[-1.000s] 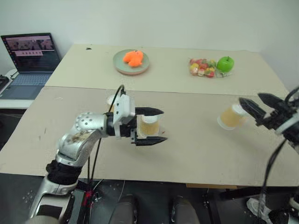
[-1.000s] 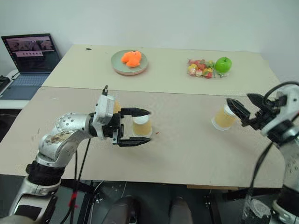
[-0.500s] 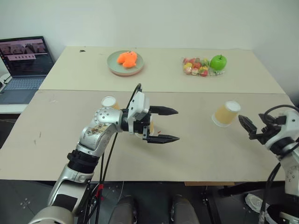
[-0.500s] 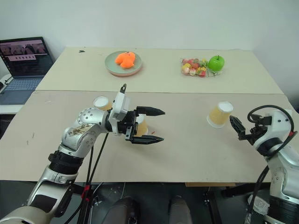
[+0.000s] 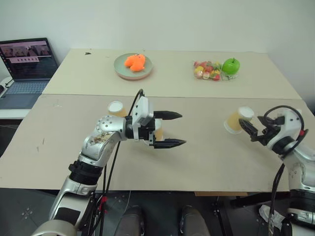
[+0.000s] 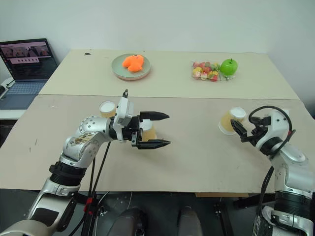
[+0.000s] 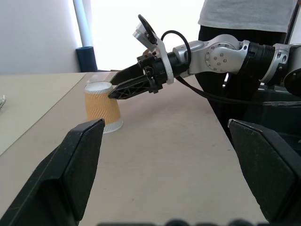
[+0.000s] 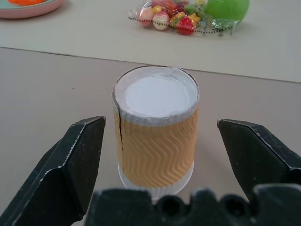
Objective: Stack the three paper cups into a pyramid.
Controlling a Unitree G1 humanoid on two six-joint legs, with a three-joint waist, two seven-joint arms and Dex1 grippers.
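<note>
From the head views, the left gripper [image 5: 170, 129] is hovering with fingers spread beside two inverted paper cups [image 5: 116, 107] on the worktop [image 5: 206, 162]. A plate [image 5: 132, 73] is holding an orange toy [image 5: 134, 61]. In the left wrist view, the right gripper [image 7: 115, 89] is nearing the third cup [image 7: 103, 106], likely to grasp it. The right wrist view has fingers [image 8: 80, 157] released, flanking that upside-down cup.
</note>
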